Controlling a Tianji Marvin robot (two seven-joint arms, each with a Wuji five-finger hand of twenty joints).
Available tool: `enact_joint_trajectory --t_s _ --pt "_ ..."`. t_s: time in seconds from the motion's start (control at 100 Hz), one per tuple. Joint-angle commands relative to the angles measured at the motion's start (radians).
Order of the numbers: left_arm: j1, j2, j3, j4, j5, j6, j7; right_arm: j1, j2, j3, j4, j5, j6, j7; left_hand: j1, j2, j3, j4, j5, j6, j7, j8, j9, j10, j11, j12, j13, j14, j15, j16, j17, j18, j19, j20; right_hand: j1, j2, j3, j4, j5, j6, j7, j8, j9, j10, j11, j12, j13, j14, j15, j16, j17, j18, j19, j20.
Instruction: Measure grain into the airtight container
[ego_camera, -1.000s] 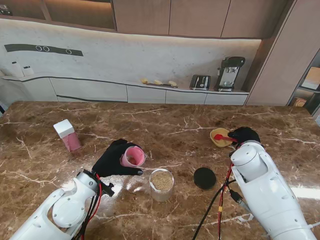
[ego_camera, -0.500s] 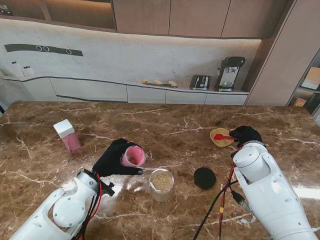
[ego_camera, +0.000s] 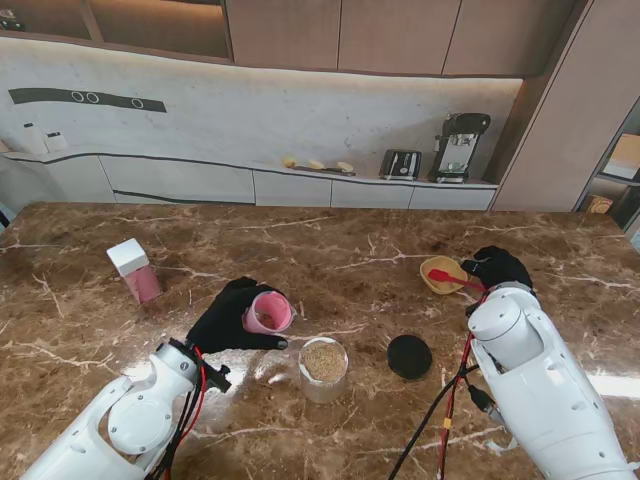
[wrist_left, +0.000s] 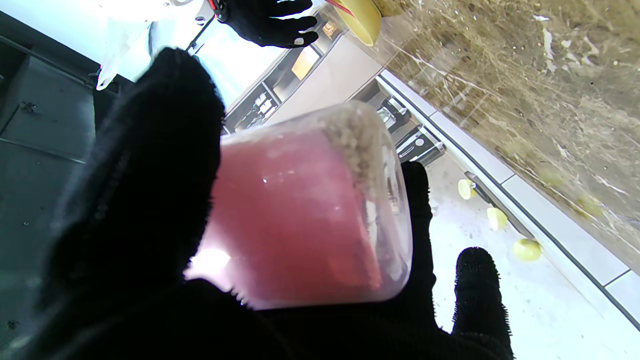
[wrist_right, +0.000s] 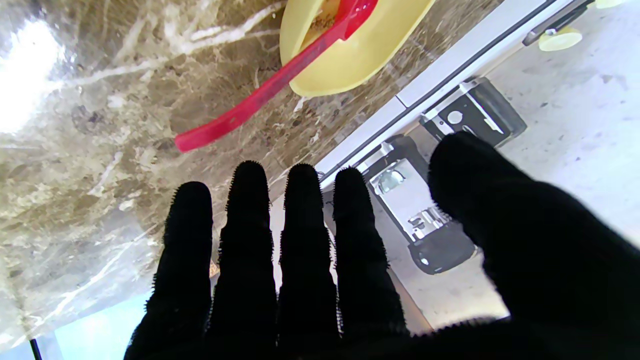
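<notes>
1. My left hand (ego_camera: 228, 318) is clamped round the pink cup (ego_camera: 267, 312), thumb on one side, fingers on the other. Cup is tilted, mouth toward the right and a bit away from me.
2. Left wrist cam: pink cup (wrist_left: 305, 210) fills the frame, some grain lying at its bottom; my fingers (wrist_left: 145, 165) wrap it on both sides.
3. Airtight container (ego_camera: 324, 369), a clear jar w/ no lid on, stands on the marble table (ego_camera: 330, 250) just right of the left hand and nearer to me. It holds grain, level close to the top. Cup & jar are apart, not touching.
4. Black round lid (ego_camera: 409, 356) lies flat on the table right of the jar, between it and my right arm.
5. My right hand (ego_camera: 496, 267) is empty, fingers straight and apart, beside the yellow bowl (ego_camera: 441, 274). Can't tell from the stand cam whether it touches the bowl's rim.
6. Red spoon (ego_camera: 455, 278) rests in the bowl, handle sticking out over the rim toward the right hand.
7. Right wrist cam: fingers (wrist_right: 300, 240) extended side by side, thumb off to one side, nothing held. Red spoon (wrist_right: 280, 80) handle tip is clear of the fingertips; yellow bowl (wrist_right: 360, 50) has a few grains under the spoon head.
8. Far left of the table: a small pink box w/ white top (ego_camera: 134, 270), well apart from everything else.
</notes>
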Motion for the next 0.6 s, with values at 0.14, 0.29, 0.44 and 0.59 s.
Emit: enact_joint_trajectory --t_s 0.14,0.29,0.44,0.59 --pt "0.0 -0.006 0.002 0.001 -0.016 0.011 0.006 -0.037 0.014 0.005 -0.049 -0.052 -0.031 0.014 0.093 0.167 0.344 -0.039 0.187 -0.282 0.164 0.001 0.141 -0.125 -0.014 -0.043 0.0 -0.027 -0.032 -0.008 -0.016 0.001 0.005 0.004 -0.053 0.008 -0.018 0.036 -0.036 -0.014 -0.026 0.003 -0.08 0.002 -0.045 -0.059 -0.094 -0.032 -0.058 -0.062 -0.061 -0.06 -0.114 -0.081" --pt "-0.02 -0.012 0.011 0.024 -0.037 0.025 0.014 -0.071 0.017 0.005 -0.099 -0.077 -0.086 0.001 0.087 0.144 0.37 -0.039 0.186 -0.277 0.169 -0.006 0.17 -0.122 -0.017 -0.071 0.018 -0.047 -0.046 -0.028 -0.015 0.004 0.017 0.004 -0.051 0.006 -0.016 0.038 0.007 -0.027 -0.011 0.006 -0.035 -0.001 -0.025 -0.06 -0.083 -0.03 -0.053 -0.065 -0.043 -0.053 -0.119 -0.089" --pt "-0.051 -0.017 0.026 0.059 -0.069 0.047 0.011 -0.114 0.012 -0.006 -0.149 -0.08 -0.149 -0.041 0.08 0.118 0.401 -0.042 0.143 -0.296 0.193 0.043 0.196 -0.125 -0.02 -0.108 0.029 -0.053 -0.05 -0.04 -0.013 0.001 0.027 0.001 -0.052 0.004 -0.007 0.038 0.019 -0.03 -0.008 0.005 -0.006 -0.001 -0.015 -0.058 -0.085 -0.028 -0.055 -0.068 -0.045 -0.052 -0.12 -0.093" --pt "-0.086 -0.019 0.034 0.089 -0.108 0.08 -0.016 -0.161 0.01 -0.023 -0.201 -0.091 -0.215 -0.072 0.067 0.095 0.433 -0.047 0.062 -0.321 0.208 0.174 0.245 -0.138 -0.044 -0.198 0.045 -0.078 -0.068 -0.071 -0.014 -0.011 0.039 -0.005 -0.053 0.001 -0.002 0.036 0.043 -0.034 -0.001 0.004 0.038 -0.001 0.002 -0.047 -0.056 -0.027 -0.041 -0.065 -0.02 -0.047 -0.105 -0.091"
